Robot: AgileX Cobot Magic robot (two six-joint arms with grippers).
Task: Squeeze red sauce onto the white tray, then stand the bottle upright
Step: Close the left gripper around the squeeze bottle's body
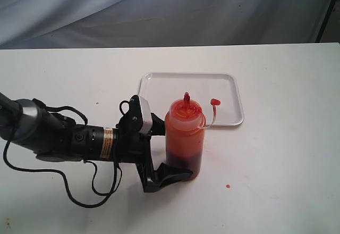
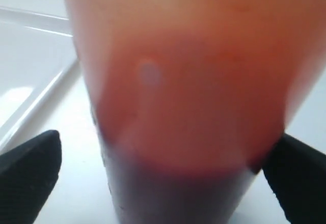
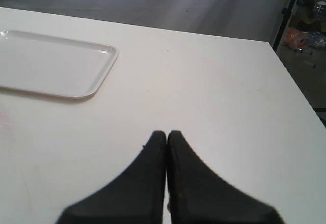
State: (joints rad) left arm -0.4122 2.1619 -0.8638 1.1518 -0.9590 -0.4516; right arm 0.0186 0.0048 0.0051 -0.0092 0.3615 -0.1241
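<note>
Just nearside of the white tray (image 1: 159,85), the bottle (image 1: 184,133) stands upright, uncapped, between my left gripper's (image 1: 170,150) spread fingers, not clamped. My right gripper (image 3: 167,147) is closed on nothing. The red sauce (image 1: 184,158) is inside the bottle and none shows on the tray, so I judge squeezing remains.

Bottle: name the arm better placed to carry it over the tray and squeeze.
Left. The left tool straddles the upright bottle beside the tray, one finger on each side. The right tool is shut over the table, with no bottle in its view.
</note>
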